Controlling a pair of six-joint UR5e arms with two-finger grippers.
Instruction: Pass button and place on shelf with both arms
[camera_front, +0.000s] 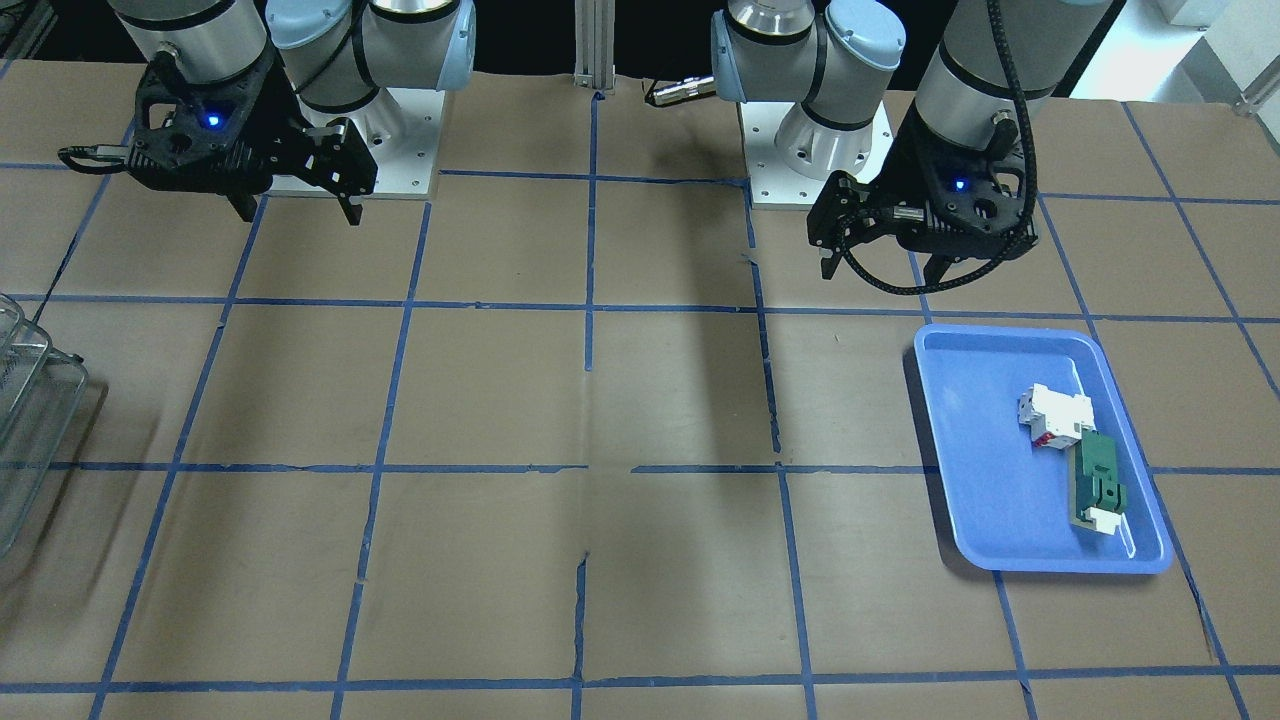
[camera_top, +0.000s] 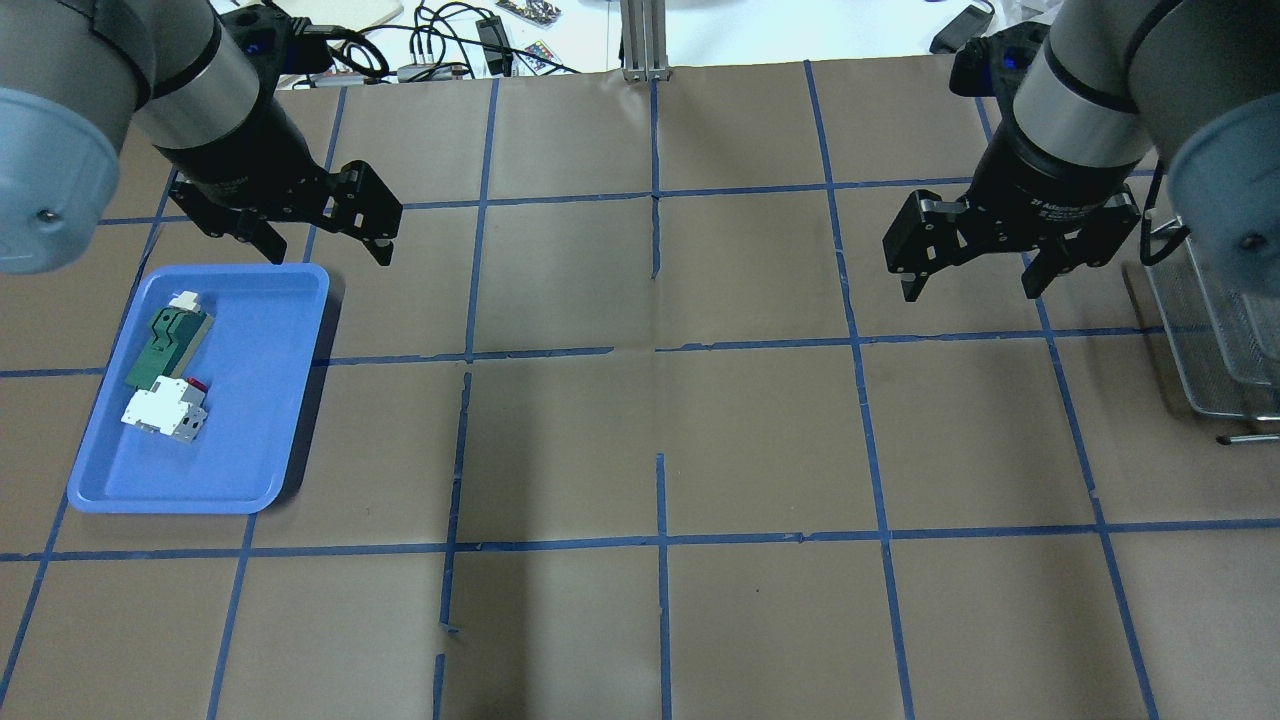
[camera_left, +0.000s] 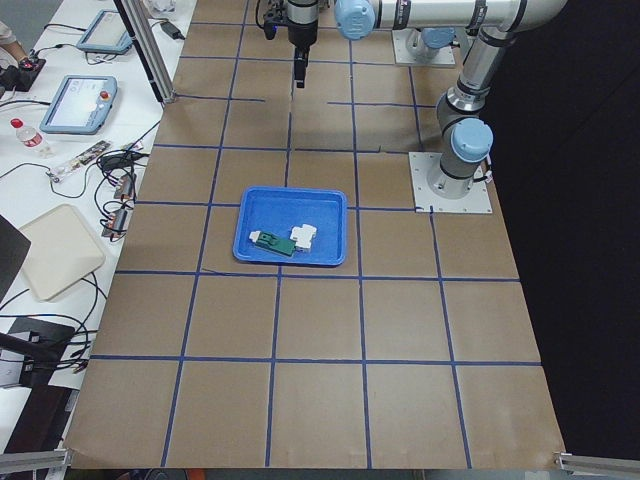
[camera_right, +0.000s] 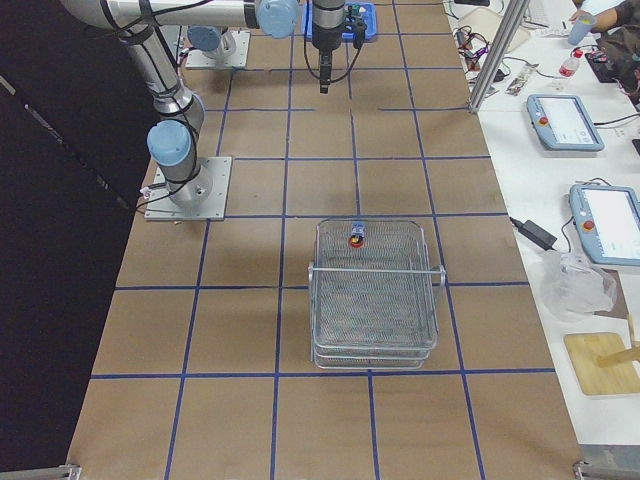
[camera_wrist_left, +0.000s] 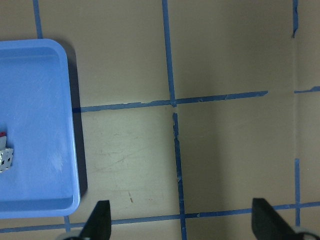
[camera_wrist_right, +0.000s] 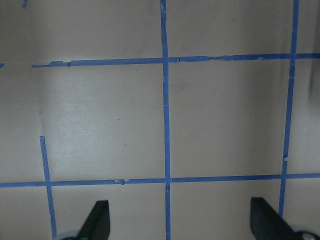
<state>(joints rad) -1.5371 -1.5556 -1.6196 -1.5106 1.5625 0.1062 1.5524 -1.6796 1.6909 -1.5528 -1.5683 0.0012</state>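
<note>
The button (camera_right: 356, 238), with its red cap, sits on the top tier of the wire-mesh shelf (camera_right: 313, 320), near the tier's far rim, and shows only in the exterior right view. The shelf's edge also shows at the overhead view's right (camera_top: 1205, 340) and the front view's left (camera_front: 30, 400). My left gripper (camera_top: 330, 256) (camera_front: 884, 272) (camera_wrist_left: 182, 222) is open and empty, above the table beside the blue tray's far corner. My right gripper (camera_top: 968, 292) (camera_front: 298, 216) (camera_wrist_right: 181, 222) is open and empty, above bare table, left of the shelf in the overhead view.
A blue plastic tray (camera_top: 260, 450) (camera_front: 975, 450) (camera_wrist_left: 40, 100) on my left holds a white-and-red block (camera_top: 160, 412) (camera_front: 1055, 410) and a flat dark-green part (camera_top: 165, 340) (camera_front: 1098, 480). Brown paper with blue tape lines covers the table. Cables and tablets lie beyond the far edge.
</note>
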